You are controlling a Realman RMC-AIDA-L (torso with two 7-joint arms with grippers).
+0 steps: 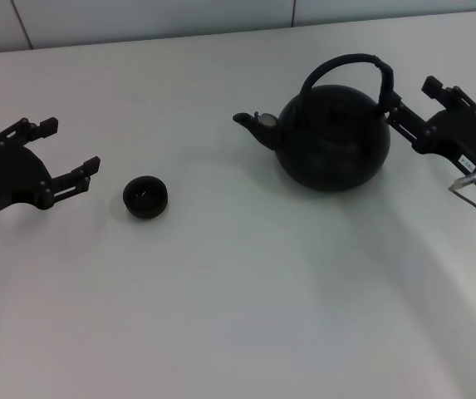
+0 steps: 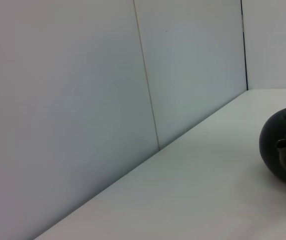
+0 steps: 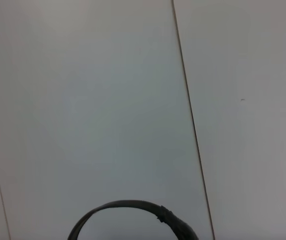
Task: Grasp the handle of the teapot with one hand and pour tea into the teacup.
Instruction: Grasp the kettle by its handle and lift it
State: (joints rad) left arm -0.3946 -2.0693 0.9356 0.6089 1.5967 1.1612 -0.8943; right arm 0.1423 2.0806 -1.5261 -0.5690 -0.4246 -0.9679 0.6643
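Teapot (image 1: 335,138) upright on the white table (image 1: 246,307), spout toward the teacup (image 1: 145,197) well apart to its left. Right gripper (image 1: 405,98) at the handle (image 1: 347,65), fingers spread just short of its right end, not yet gripping it. Left gripper (image 1: 67,151) open, empty, beside the teacup.

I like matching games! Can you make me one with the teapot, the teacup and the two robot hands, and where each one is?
Things:
1. teapot
2. teacup
3. left gripper
4. right gripper

Places:
A. far left, open, next to the small cup
B. far right, close to the handle
C. middle-right of the table, spout pointing left
D. between the big pot and the left arm

Pairs: 1-C, 2-D, 3-A, 4-B
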